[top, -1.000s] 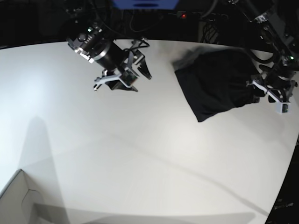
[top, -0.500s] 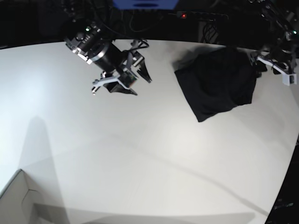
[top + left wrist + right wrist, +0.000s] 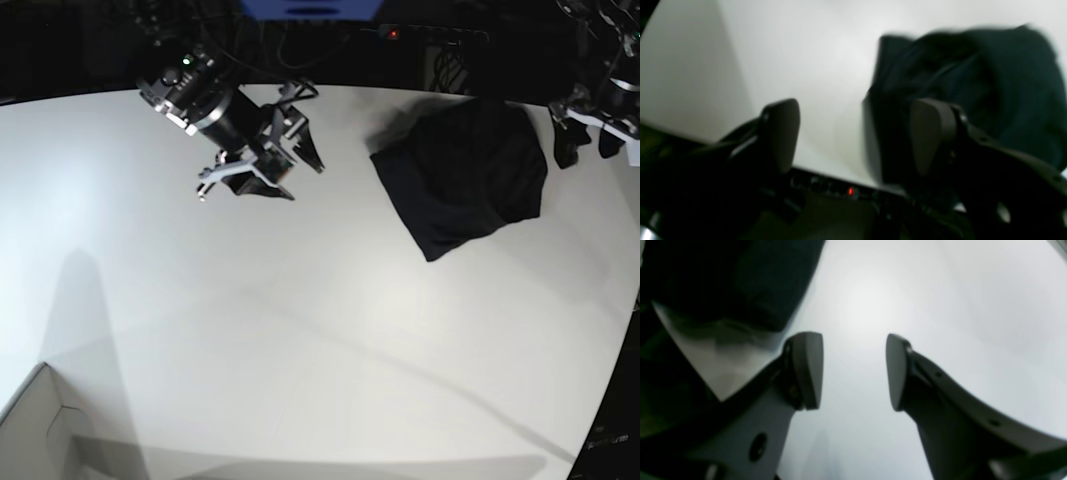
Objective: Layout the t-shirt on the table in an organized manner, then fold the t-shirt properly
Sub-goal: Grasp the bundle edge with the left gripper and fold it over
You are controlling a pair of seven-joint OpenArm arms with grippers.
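The black t-shirt lies as a compact folded bundle on the white table at the far right. My left gripper hovers open just past the bundle's right edge, holding nothing. In the left wrist view its fingers stand wide apart, with the blurred t-shirt beyond them over the table. My right gripper hangs open over bare table, left of the shirt. The right wrist view shows the right gripper empty above the table, with the t-shirt at top left.
A pale box corner pokes in at the bottom left. The table's curved far edge meets a dark background with cables and a small red light. The right table edge runs close beside the left gripper.
The left gripper let go of the t-shirt's right edge, opened wide and drew up and back to the far right. The shirt settled flatter. The right arm barely moved.
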